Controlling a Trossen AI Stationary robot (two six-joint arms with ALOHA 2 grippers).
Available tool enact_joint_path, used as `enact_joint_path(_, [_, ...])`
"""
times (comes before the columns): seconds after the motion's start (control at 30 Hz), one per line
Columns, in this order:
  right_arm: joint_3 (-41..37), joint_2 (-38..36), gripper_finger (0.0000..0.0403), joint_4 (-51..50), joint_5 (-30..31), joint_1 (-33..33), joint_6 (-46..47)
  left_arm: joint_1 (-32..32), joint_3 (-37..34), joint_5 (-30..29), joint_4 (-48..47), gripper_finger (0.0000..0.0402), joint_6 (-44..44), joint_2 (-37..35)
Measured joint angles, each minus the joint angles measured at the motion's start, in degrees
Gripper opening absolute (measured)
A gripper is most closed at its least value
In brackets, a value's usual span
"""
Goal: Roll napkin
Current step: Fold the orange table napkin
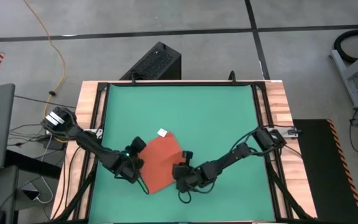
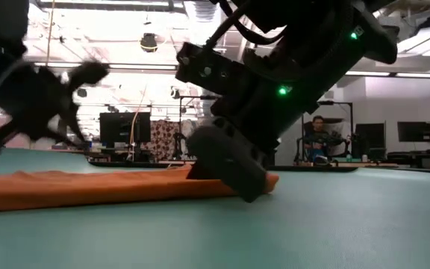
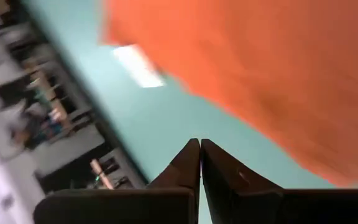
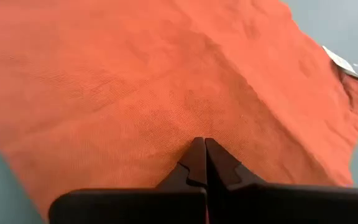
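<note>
Both arms [image 1: 98,149] [image 1: 241,152] reach low and inward, jaws closed.

The napkin [image 3: 278,81] is running off the left wrist picture's edge; its white tag [image 3: 138,65] is showing blurred.

The napkin [image 4: 166,93] is soft, finely ribbed matt cloth — the table [image 1: 216,118] mat smooth and matt, its edge strips [image 1: 277,106] at three o'clock bare wood.

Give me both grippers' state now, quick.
Left gripper: shut, empty, beside the napkin.
Right gripper: shut, tips on the napkin; grip unclear.
</note>
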Motion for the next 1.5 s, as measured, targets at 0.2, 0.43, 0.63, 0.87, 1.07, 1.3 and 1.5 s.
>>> enact_joint_path(0.2, [0.0,0.2,0.0007,4.2,-1.0,2.5,7.2,-1.4,0.0,-0.4,5.2,0.0004,-26.2,-10.5])
enact_joint_path(0.43, [-0.2,0.5,0.0010,11.1,-1.6,3.5,7.8,-7.9,0.1,7.1,19.8,0.0004,-45.1,-17.0])
enact_joint_path(0.63, [0.7,0.6,0.0010,17.0,-1.1,3.7,2.8,-14.2,0.1,3.1,21.0,0.0000,-57.3,-6.3])
enact_joint_path(0.87, [2.4,-0.2,0.0011,16.5,3.3,4.1,-2.7,-18.0,0.1,1.4,28.6,0.0000,-65.5,8.6])
enact_joint_path(1.07, [2.4,-0.2,0.0010,9.7,4.9,-0.1,-1.6,-18.3,0.2,2.5,25.9,0.0000,-67.6,11.4])
enact_joint_path(1.3, [2.4,-0.3,0.0009,-0.7,3.0,-3.6,5.3,-17.3,0.2,3.1,18.9,0.0000,-67.2,10.8])
enact_joint_path(1.5, [2.5,-0.5,0.0009,-8.9,4.3,-2.4,15.9,-12.2,0.2,3.0,19.2,0.0000,-60.3,10.7])
